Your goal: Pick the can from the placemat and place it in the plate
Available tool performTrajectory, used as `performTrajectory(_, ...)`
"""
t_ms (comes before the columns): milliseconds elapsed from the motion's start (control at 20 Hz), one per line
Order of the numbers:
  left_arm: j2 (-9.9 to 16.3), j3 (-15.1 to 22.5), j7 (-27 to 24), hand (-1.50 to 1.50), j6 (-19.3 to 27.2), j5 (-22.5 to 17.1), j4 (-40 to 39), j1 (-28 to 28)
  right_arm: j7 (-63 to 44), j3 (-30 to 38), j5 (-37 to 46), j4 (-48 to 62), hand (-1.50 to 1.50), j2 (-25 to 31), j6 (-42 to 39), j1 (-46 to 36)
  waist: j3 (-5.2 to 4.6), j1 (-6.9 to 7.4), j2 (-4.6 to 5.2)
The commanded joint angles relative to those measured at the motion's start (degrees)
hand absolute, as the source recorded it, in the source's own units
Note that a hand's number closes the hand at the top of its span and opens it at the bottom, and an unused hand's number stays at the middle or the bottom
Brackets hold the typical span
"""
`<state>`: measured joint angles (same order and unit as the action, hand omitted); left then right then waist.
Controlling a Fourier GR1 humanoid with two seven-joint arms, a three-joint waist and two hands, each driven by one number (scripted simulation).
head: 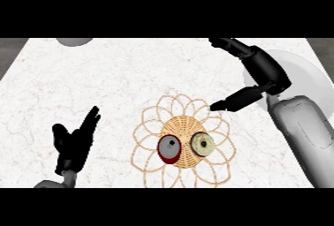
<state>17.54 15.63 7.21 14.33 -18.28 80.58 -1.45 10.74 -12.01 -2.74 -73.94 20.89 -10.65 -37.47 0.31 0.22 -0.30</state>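
Note:
A woven wicker placemat (171,108) with looped petal edges lies at the centre of the counter. On it a red can (168,148) with a grey lid stands upright, its lid facing up. Beside the can, to its right, sits a round olive-green object (203,144). A white plate (305,67) lies at the right edge, partly hidden by my right arm. My right hand (264,73) is open over the plate's left part, its thumb reaching down to the placemat's upper right petals and apart from the can. My left hand (74,143) rests open at the lower left, fingers up.
A grey rounded object (74,41) shows at the counter's far edge, upper left. The white marble counter (98,84) spreads wide between my left hand and the placemat. My right forearm (303,132) crosses the right side.

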Motion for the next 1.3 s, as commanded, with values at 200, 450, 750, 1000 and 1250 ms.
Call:
performTrajectory(200, 1.5, -1.6, 3.8, 0.00, -2.4, -2.3, 1.8, 0.6, -12.7, -9.3, 5.8, -7.8, -1.50, 7.1, -12.8, -4.3, -0.38, -0.32, -0.08)
performTrajectory(450, 0.2, -0.2, 1.9, 0.00, -2.6, -0.3, 2.9, 4.0, -20.7, -13.1, 10.1, -15.3, -1.50, 5.2, -12.9, -1.0, -0.34, -0.26, 0.06)
performTrajectory(750, -1.6, -0.8, 4.2, 0.00, -2.6, 0.7, 2.1, 1.6, -32.1, -16.0, 14.1, -20.5, -1.50, -1.1, -14.1, -1.1, -0.33, -0.06, 0.18)
performTrajectory(1000, -2.9, -3.1, 5.2, 0.00, -2.8, 1.0, -1.2, -3.0, -32.7, -20.7, 21.8, -21.9, -1.50, -2.7, -13.3, 5.0, -0.33, -0.36, 0.29)
performTrajectory(1250, -3.1, -2.2, -0.4, 0.00, -4.8, 2.2, 2.9, 7.2, -33.6, -19.7, 21.8, -19.6, -1.50, -6.7, -16.8, 5.5, -0.32, 0.22, 0.25)
